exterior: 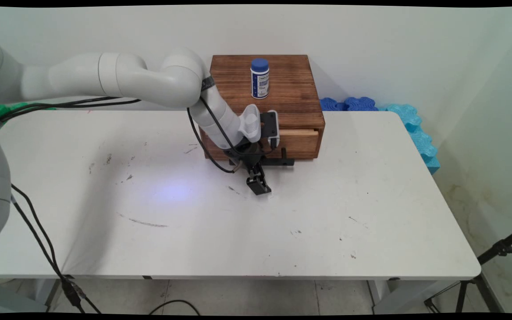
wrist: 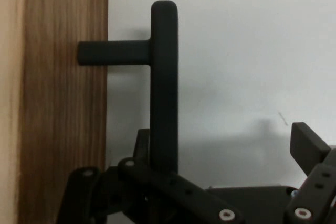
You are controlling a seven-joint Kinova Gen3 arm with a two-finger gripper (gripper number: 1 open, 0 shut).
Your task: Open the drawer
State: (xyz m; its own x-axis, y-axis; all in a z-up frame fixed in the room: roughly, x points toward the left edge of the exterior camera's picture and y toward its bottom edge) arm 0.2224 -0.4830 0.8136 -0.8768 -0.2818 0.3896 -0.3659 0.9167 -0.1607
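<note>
claw (wrist: 220,145) spread wide | astride drawer handle (wrist: 164,77) (black bar) | wooden box (exterior: 282,93)

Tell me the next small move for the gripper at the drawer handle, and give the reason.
Probably close the gripper on the black handle. In the hand view the gripper stands open with the handle's bar between its fingers, close to one finger and well clear of the other. The wooden drawer front lies just beyond the bar. Nothing is gripped yet.
</note>
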